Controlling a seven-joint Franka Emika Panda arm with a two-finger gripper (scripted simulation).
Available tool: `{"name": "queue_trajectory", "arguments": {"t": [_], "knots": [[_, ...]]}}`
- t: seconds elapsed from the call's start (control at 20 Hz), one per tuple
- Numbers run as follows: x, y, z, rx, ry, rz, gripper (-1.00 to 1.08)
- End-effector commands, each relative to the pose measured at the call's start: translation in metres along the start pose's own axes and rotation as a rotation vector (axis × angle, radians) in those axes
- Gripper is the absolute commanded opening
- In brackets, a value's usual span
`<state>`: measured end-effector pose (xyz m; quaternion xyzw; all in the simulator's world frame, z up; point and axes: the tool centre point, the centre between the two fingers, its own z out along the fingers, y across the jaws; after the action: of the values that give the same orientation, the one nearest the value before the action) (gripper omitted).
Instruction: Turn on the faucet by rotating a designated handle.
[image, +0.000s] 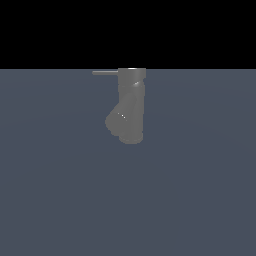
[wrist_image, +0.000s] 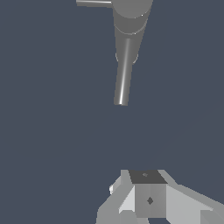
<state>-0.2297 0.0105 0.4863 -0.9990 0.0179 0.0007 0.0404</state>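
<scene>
From the exterior view's left, the thin straight grey rod handle (image: 105, 73) juts off the dull grey upright Y-shaped faucet (image: 131, 107), well apart from my gripper (wrist_image: 146, 199), whose opening I honestly can't tell, so I'd push sideways near the rod's tip.

You get dim, flat renders in both views; the slate-blue floor (image: 60, 190) is evenly lit and carries no cast shadows; above it the exterior view is plain black. The faucet (image: 131, 107) shows small white glints on its spout and a bright rim at its top; in the wrist view a pale streak runs along its spout (wrist_image: 124, 74); edges look pixelated, without blur.
</scene>
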Motion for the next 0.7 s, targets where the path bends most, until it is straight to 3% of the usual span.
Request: {"name": "queue_trajectory", "arguments": {"t": [0.0,0.65], "knots": [[0.008,-0.001,0.000,0.012,-0.003,0.031,-1.00],[0.081,-0.010,0.007,0.087,-0.042,0.323,-1.00]]}}
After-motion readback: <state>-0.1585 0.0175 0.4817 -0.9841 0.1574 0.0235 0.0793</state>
